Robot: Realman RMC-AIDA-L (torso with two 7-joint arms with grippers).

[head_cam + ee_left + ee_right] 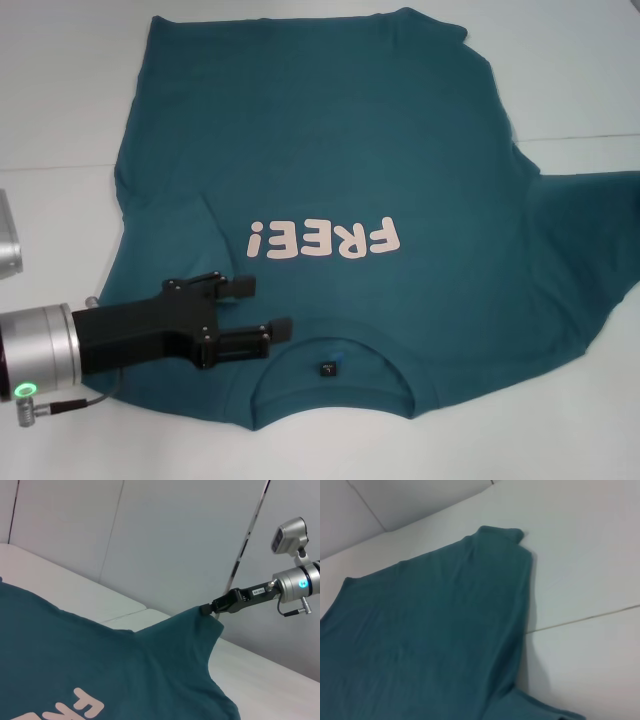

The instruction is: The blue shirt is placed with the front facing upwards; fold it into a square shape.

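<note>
While hovering low over the near left shoulder of the blue shirt (pixel 330 150), just beside the collar (pixel 340 348), holding the left gripper (pixel 268 306) with its two fingers spread apart and nothing between them.

Lying front up on the white table (pixel 60 100), with the pink print (pixel 325 238) in the middle and the small dark neck tag (pixel 328 369) at the near edge. Showing some big creases on the left side.

Stretching out to the right as a sleeve (pixel 600 210), running off the side of the head view. Pinching the tip of what looks like that sleeve, as seen in the left wrist view, with the right gripper (pixel 207 610) pressed together on the cloth and lifting it a little off the table.

Probably getting ready for the first fold, bringing one side over toward the middle. Doing it well by lowering the left claw straight down and grabbing only a small bit of cloth at the shoulder, not the collar. Lifting both ends to the same height and moving them at the same speed, stopping wrinkles from bunching up. Not tugging hard, avoiding dragging the whole shirt across the table. Laying the edge down straight, making a neat square later.
</note>
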